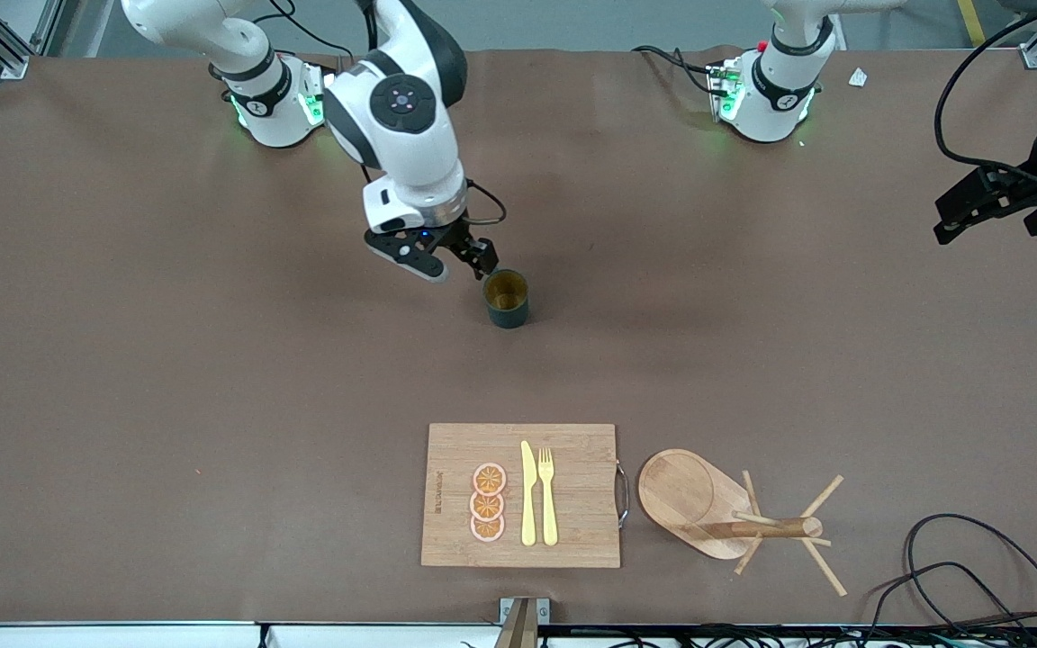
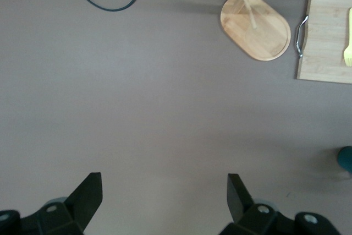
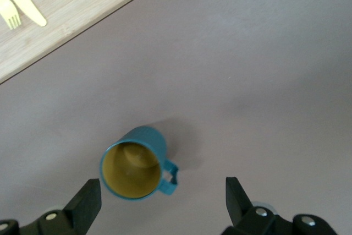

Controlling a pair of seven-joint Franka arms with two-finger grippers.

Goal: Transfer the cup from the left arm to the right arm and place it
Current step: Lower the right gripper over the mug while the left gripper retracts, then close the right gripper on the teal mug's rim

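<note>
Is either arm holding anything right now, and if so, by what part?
Nothing is held. The cup stands upright on the table, free of the right gripper, whose jaws are open beside it. The left gripper is open over bare table.

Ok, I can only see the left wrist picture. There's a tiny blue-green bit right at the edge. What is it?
Observer: That's the cup. It stands upright on the table, and its inside is yellowish.
Operator: Is somebody holding it?
Observer: No. The right gripper is close beside it with its fingers open, and they are not around the cup.
Operator: And I see a bit of a fork on the wooden board. What else is on there?
Observer: Three orange slices in a row and a yellow knife, which lies between the slices and the fork.
</note>
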